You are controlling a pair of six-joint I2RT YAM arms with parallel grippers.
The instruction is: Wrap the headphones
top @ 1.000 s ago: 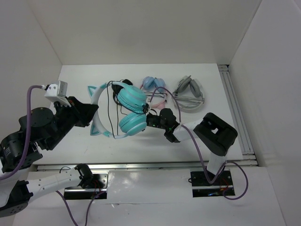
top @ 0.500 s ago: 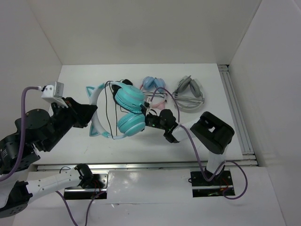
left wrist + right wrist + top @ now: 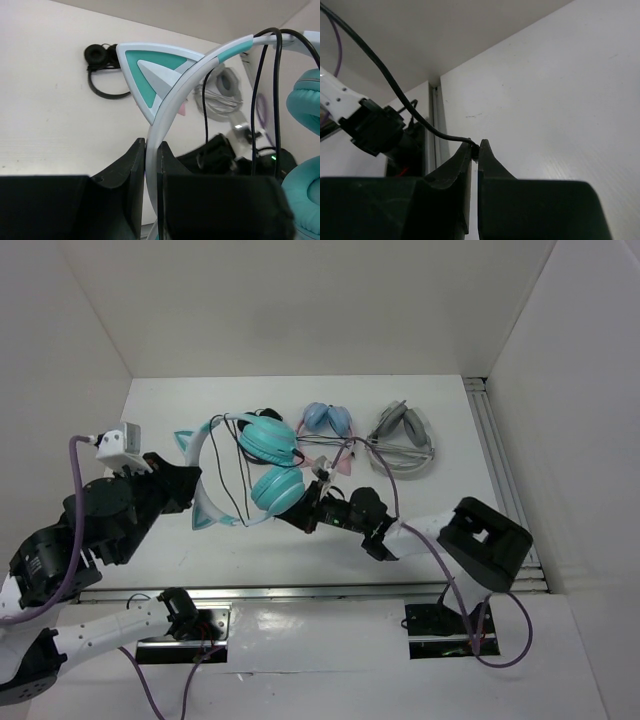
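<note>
The teal headphones (image 3: pixel 268 462) are held on edge at the table's middle left, both cups to the right of the pale cat-eared headband (image 3: pixel 203 472). My left gripper (image 3: pixel 192 486) is shut on the headband; the left wrist view shows the band (image 3: pixel 172 95) pinched between the jaws (image 3: pixel 152 152), with one cat ear (image 3: pixel 145 70) above. The thin black cable (image 3: pixel 237 468) runs in loops over the headband. My right gripper (image 3: pixel 301 517) sits just below the lower cup, shut on the cable's end (image 3: pixel 476 149), with the cable (image 3: pixel 390 82) trailing up and left.
A pink cat-eared pair with blue cups (image 3: pixel 328 423) and a grey pair (image 3: pixel 404 436) lie behind the right gripper. A small black headset (image 3: pixel 102 62) lies at the back. A metal rail (image 3: pixel 500 475) runs along the table's right edge. White walls enclose the table.
My right gripper has moved toward the near edge and slightly right, carrying the cable end, and its elbow swung right. The headphones have shifted a little left with the left gripper.
</note>
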